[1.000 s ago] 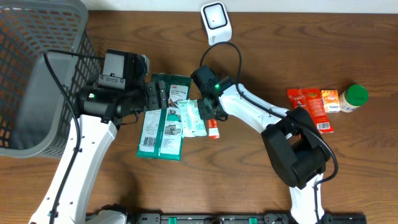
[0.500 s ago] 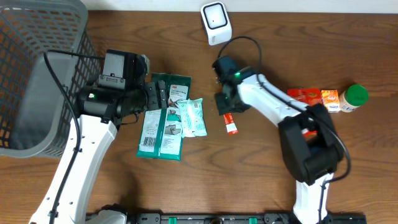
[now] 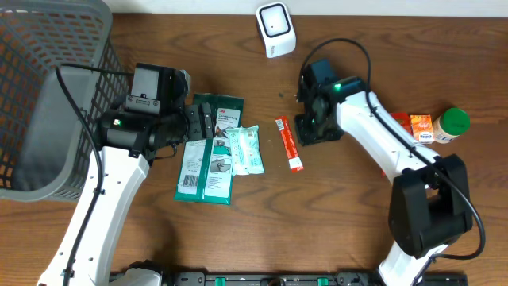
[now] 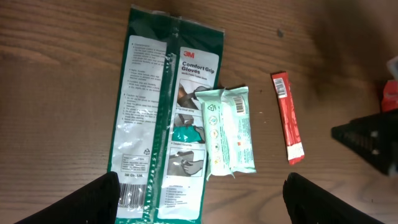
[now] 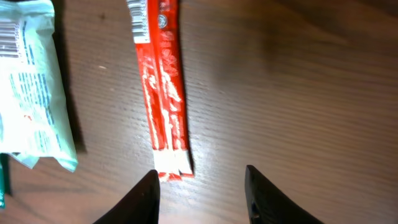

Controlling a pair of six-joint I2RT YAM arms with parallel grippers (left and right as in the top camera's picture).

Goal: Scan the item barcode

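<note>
Two packs and a red stick (image 3: 289,144) lie in a row across the middle of the bench (image 3: 317,230). Closest to the front edge is the bottom end of the green glove pack (image 3: 208,148), with a pale wipes packet (image 3: 245,149) lying partly over its right side. The red stick, the item to be scanned, lies flat on bare wood just right of the wipes and apart from them. The left gripper (image 3: 198,123) hovers over the glove pack's upper left, its jaws spread wide and empty. The right gripper (image 3: 309,127) is just right of the stick, its jaws partly open with nothing between them; in its wrist view the stick's end lies just beyond one finger (image 5: 143,196). Farther right sit red and orange packs (image 3: 413,127) and a green-capped bottle (image 3: 451,125). At the far edge stands the white scanner (image 3: 275,29), well apart from the stick, and a grey basket (image 3: 87,48) fills the far left corner.
</note>
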